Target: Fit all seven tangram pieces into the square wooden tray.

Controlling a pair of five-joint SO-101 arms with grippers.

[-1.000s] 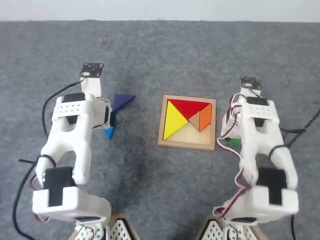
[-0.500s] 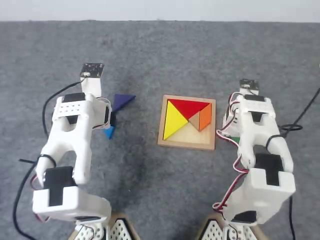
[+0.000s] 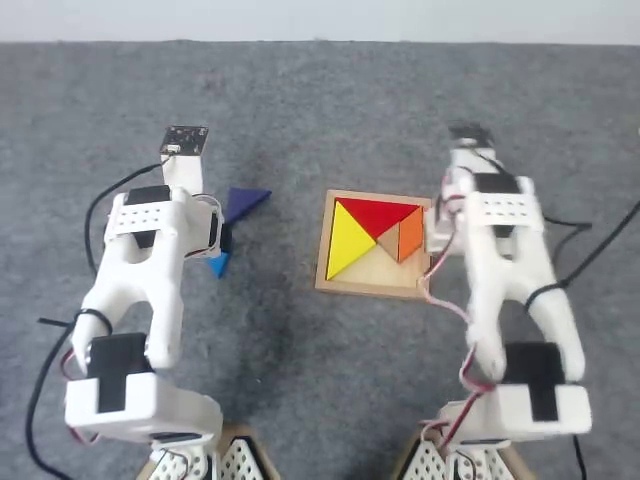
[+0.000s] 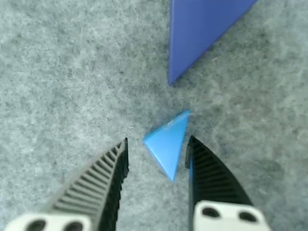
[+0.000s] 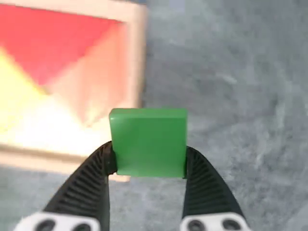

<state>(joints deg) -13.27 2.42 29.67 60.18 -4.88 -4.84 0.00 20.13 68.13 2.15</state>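
1. The grey table surface lies under everything.
2. My left arm and my right arm reach forward, with the square wooden tray between them.
3. The tray lies flat on the table. Inside it, the red triangle lies along the far edge and the yellow triangle fills the side nearer my left arm. The two meet along a slanted edge.
4. The dark blue triangle lies on the grey surface, well apart from the tray and near my left arm.
5. The orange piece sits in the tray against the red triangle, on the side nearer my right arm.
6. My right claw pinches the green square by two opposite sides and holds it above the tray's outer rim.
7. My left claw is spread, with one finger on each side of the light blue triangle. That piece lies flat on the table just beside the dark blue one.
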